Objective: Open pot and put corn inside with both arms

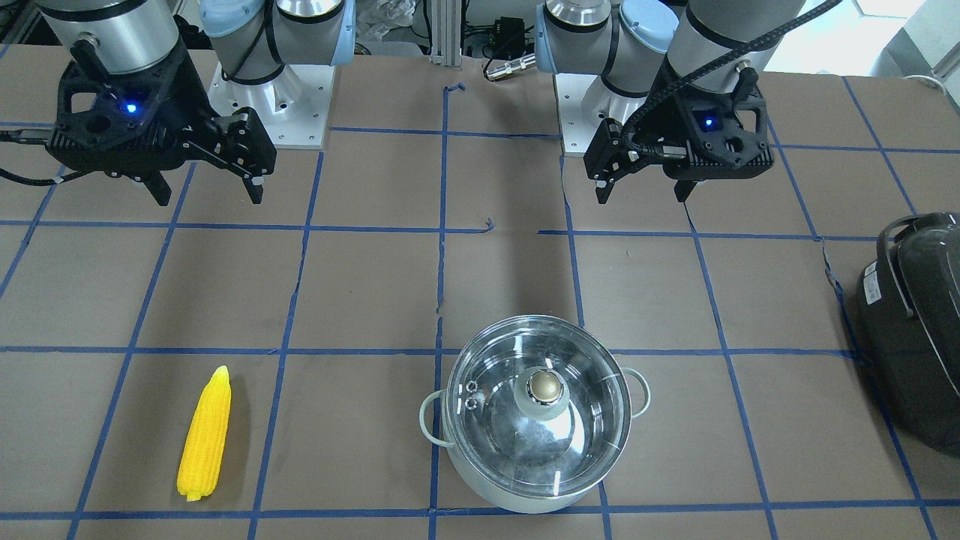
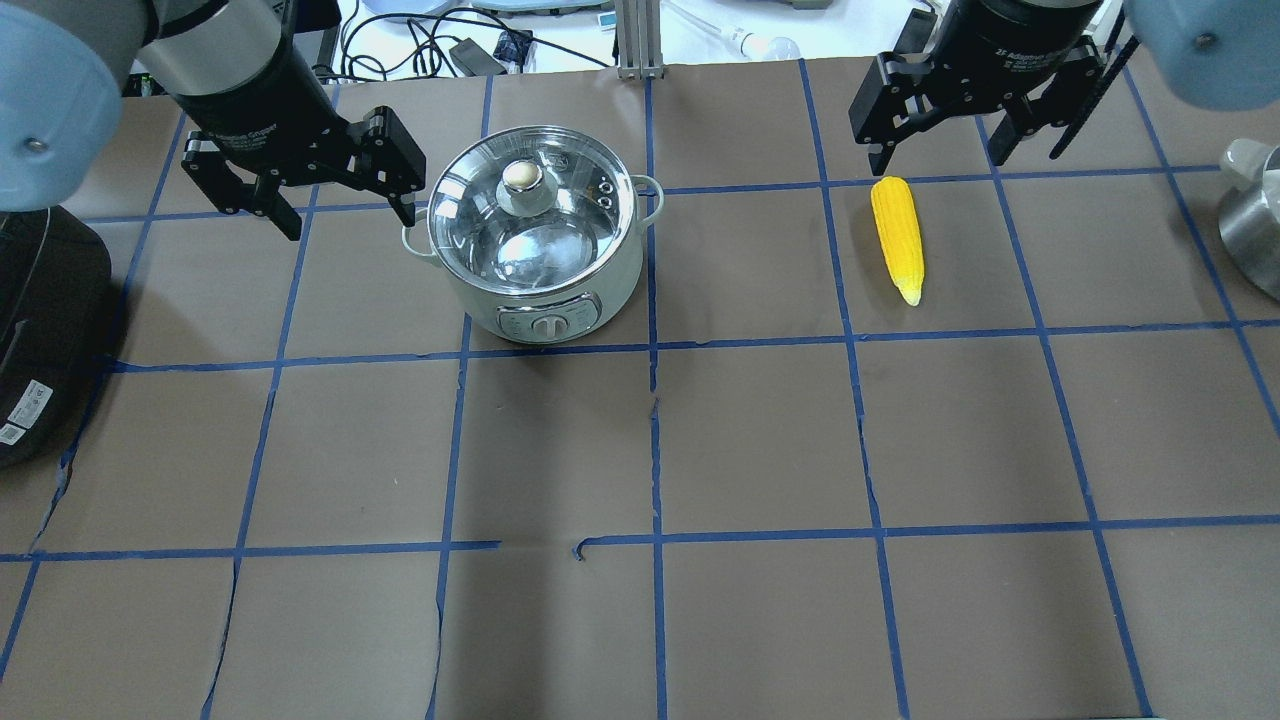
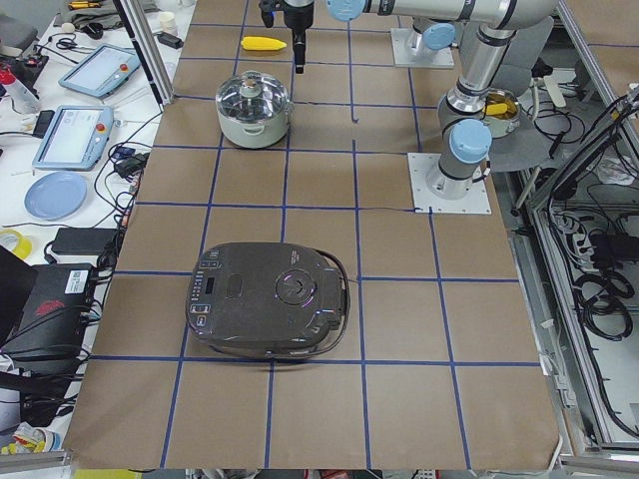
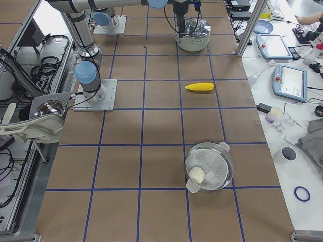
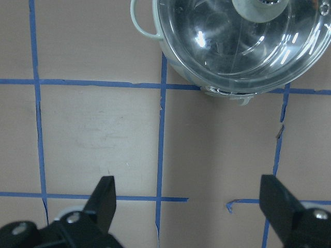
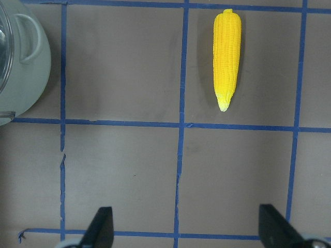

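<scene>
The pot (image 2: 535, 235) stands on the table with its glass lid and brass-coloured knob (image 2: 522, 177) on; it also shows in the front view (image 1: 536, 412) and the left wrist view (image 5: 238, 46). The yellow corn (image 2: 897, 238) lies flat on the table to the pot's right, also in the front view (image 1: 204, 435) and the right wrist view (image 6: 227, 57). My left gripper (image 2: 348, 222) is open and empty, raised beside the pot's left handle. My right gripper (image 2: 940, 160) is open and empty, raised on my side of the corn.
A large black rounded appliance (image 2: 40, 320) sits at the table's left end. An open metal pot (image 4: 209, 166) stands near the table's right end. A metal bowl (image 2: 1250, 230) shows at the right edge. Blue tape lines grid the brown table.
</scene>
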`<move>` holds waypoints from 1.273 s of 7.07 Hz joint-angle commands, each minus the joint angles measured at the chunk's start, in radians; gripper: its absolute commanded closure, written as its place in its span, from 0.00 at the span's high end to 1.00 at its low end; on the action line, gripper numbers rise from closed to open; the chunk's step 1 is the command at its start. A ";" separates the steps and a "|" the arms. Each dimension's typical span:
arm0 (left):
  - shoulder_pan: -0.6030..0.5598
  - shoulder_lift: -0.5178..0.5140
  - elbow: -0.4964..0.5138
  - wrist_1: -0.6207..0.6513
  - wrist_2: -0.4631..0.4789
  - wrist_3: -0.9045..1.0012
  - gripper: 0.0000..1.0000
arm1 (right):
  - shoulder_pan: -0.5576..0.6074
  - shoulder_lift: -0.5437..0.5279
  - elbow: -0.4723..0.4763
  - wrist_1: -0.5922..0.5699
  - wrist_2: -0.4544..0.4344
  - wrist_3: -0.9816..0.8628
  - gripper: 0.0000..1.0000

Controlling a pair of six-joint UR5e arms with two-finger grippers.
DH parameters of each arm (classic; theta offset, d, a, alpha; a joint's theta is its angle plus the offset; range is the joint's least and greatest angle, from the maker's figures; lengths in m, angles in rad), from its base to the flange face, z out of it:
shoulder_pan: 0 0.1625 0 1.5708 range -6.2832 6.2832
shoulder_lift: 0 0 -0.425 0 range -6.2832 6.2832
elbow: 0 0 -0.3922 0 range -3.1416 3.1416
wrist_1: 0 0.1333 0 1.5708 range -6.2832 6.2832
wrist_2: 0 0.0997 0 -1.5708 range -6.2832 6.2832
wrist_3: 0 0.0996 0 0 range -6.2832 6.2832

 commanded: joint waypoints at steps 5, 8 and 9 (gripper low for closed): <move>-0.002 0.004 -0.001 0.015 -0.004 0.005 1.00 | 0.002 0.002 0.005 -0.004 0.001 -0.001 1.00; 0.001 0.005 -0.002 0.023 -0.004 0.007 1.00 | -0.006 0.004 0.010 -0.004 0.001 -0.001 1.00; 0.004 0.004 -0.002 0.026 -0.004 0.005 1.00 | -0.006 0.004 0.010 -0.004 0.001 -0.001 1.00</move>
